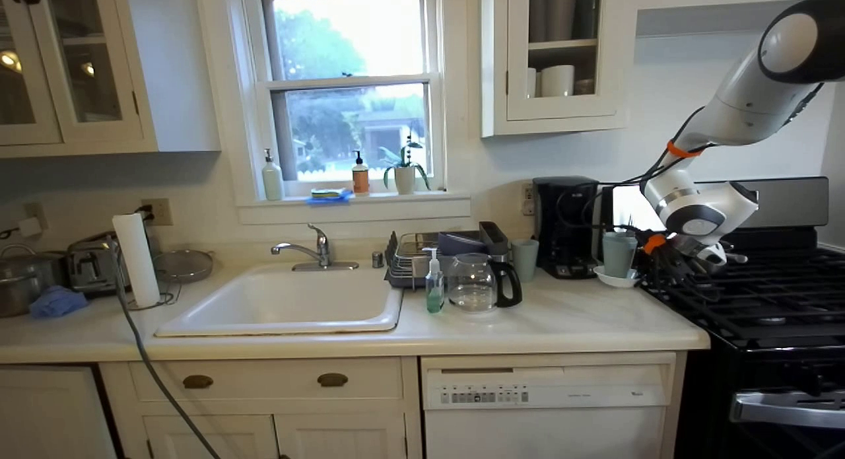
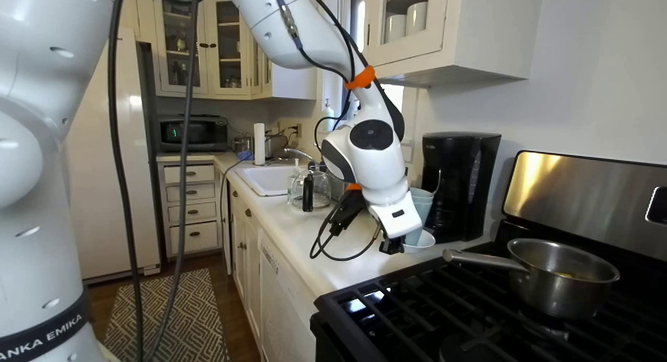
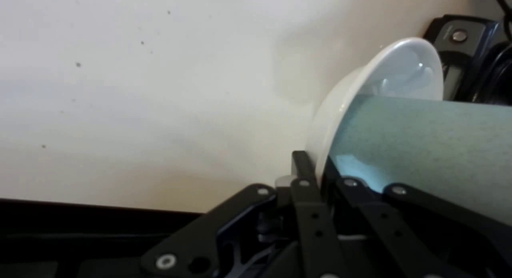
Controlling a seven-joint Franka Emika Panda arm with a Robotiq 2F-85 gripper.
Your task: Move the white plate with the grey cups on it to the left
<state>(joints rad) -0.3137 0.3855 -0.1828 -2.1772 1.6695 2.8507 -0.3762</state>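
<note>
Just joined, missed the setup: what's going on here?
A black two-finger robot gripper is pinching the rim of a round glossy white plate with stacked grey-green cups standing on it. The plate is at the end of the white countertop nearest the black gas stove, next to the black coffee maker. I can't tell whether it rests on the countertop or hangs just above.

Kitchen, sink (image 1: 290,297), stove (image 2: 427,299) w/ pot (image 2: 560,289), dishwshr (image 1: 548,429), coffee mkr (image 2: 461,179), glass-front cabs (image 1: 561,112), microwv (image 2: 193,133)
</note>
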